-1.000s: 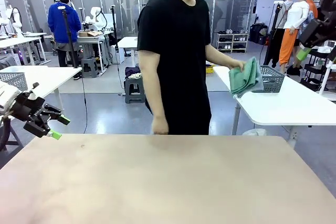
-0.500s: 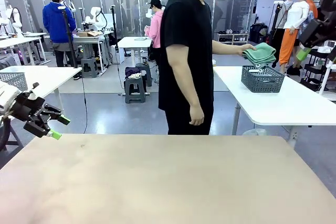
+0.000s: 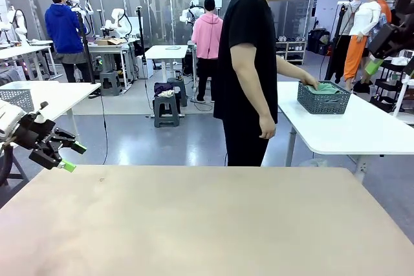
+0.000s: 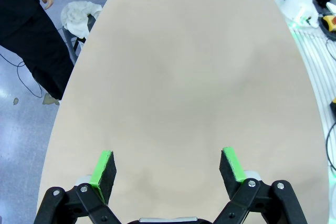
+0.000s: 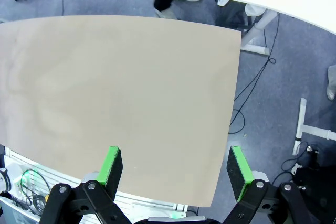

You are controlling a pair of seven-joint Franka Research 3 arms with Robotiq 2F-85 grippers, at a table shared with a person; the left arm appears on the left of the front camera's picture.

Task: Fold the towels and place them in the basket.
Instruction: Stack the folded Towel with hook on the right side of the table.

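Both of our grippers stand wide open and grip nothing: the left gripper (image 4: 168, 169) hangs at the left end of our beige table (image 4: 178, 77), its green pads spread with bare tabletop between them, and the right gripper (image 5: 176, 169) hangs above that same table's near right corner, equally spread. In the front view the left gripper (image 3: 65, 156) sits off the table's left edge, raised and well clear of the top. The towels (image 3: 325, 88) are not on our table at all; what we can see is green cloth lying inside the basket (image 3: 323, 99), which stands near the left end of a white side table (image 3: 362, 130) beyond our table's far right corner. The person's hand (image 3: 311, 84) is at the basket's left rim, on or just above the cloth (we cannot tell whether it is pressing, releasing or lifting). So the relation that matters is plain: the task's things lie away to the far right, well apart from both sets of fingers, and our right arm is the nearer one. The basket's long axis runs roughly across the front view, left to right; the cloth inside seems to follow it, though its folds are too small to read. We judge that neither arm has anything to reach for on our table.
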